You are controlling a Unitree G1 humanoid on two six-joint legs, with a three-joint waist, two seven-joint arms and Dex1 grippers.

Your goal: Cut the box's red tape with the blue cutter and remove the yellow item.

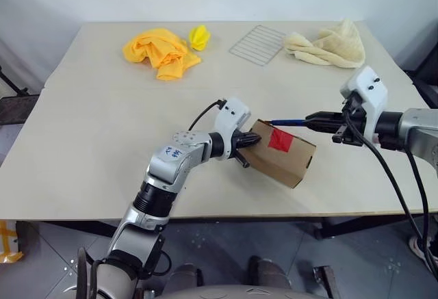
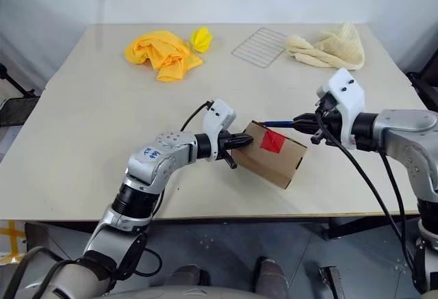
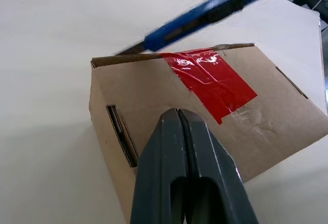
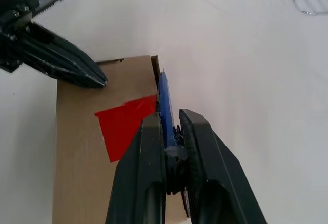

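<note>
The box [image 1: 287,162] lies closed on the table, its red tape [image 1: 279,139] running from the top face over the far edge. My left gripper [image 1: 254,138] is shut, its fingertips [image 3: 177,114] pressed on the box's top near the left end. My right gripper [image 4: 169,116] is shut on the blue cutter [image 1: 287,122]. The cutter's tip sits at the box's far top edge, right beside the tape [image 4: 125,124]. The yellow item is in view.
An orange-yellow cloth [image 1: 161,51] and a small bright yellow crumpled piece [image 1: 199,37] lie at the far left of the table [image 1: 102,128]. A wire rack [image 1: 256,42] and a cream cloth [image 1: 328,44] lie at the far right.
</note>
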